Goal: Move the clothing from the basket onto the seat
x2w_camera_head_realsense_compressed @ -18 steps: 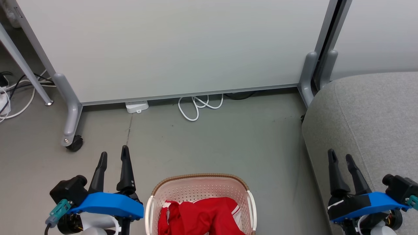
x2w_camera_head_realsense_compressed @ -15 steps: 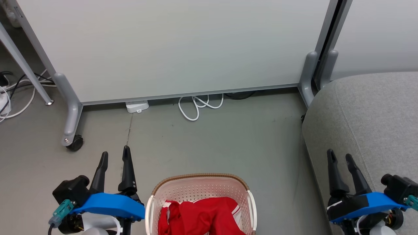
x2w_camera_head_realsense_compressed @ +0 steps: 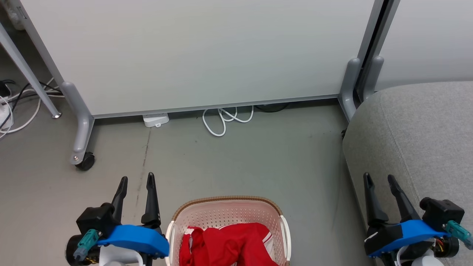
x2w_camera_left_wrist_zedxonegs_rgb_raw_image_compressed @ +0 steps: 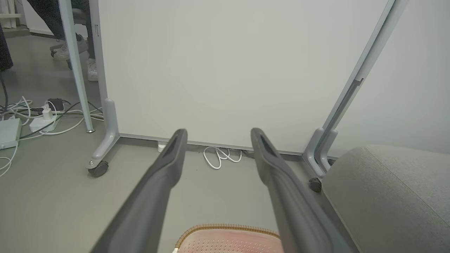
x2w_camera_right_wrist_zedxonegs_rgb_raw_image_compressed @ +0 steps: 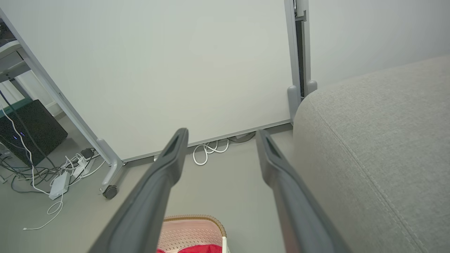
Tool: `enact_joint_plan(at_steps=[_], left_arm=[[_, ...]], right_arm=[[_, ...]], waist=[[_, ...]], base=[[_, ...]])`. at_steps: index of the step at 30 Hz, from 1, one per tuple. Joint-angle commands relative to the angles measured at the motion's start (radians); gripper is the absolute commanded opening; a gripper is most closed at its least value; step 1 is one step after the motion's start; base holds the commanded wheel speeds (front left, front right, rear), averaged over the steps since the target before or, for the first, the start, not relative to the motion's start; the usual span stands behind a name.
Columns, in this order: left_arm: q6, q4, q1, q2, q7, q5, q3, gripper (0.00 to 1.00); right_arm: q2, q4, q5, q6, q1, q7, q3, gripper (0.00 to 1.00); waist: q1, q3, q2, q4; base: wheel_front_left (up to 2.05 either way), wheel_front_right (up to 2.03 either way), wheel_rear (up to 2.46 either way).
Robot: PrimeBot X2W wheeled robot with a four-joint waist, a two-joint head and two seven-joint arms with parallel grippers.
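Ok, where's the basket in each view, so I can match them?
Head view: basket at bottom centre, cut off by the lower edge.
Left wrist view: its brown rim at bottom centre.
Right wrist view: bottom edge, just left of centre.
Shared landmark: the black caster wheel, on the floor left of the basket in all three.

You see the left gripper with its fingers spread wide and nothing between them. The basket rim shows at the bottom edge, on the floor. The seat is on the right. The partition panel stands behind, with a white cable coiled at its foot and a caster to the left.
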Motion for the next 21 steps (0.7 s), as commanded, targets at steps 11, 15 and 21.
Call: enact_joint_plan(at_steps=[11, 15, 21], left_arm=[[0.007, 0.041, -0.019, 0.001, -0.031, 0.094, -0.007, 1.0], [-0.006, 0.072, -0.024, -0.005, -0.04, 0.102, 0.0, 1.0], [-0.013, 0.103, -0.034, -0.01, -0.052, 0.135, 0.004, 1.0]], right_arm=[[-0.008, -0.004, -0.124, 0.002, -0.021, -0.019, 0.001, 1.0], [-0.008, -0.003, -0.156, 0.002, -0.02, -0.024, 0.004, 1.0], [-0.009, -0.003, -0.207, 0.002, -0.022, -0.031, 0.004, 1.0]], waist=[[0.0, -0.003, 0.0, 0.001], [0.0, -0.001, 0.0, 0.0], [0.0, 0.003, 0.0, -0.001]], base=[[0.0, 0.0, 0.0], [0.0, 0.0, 0.0], [0.0, 0.0, 0.0]])
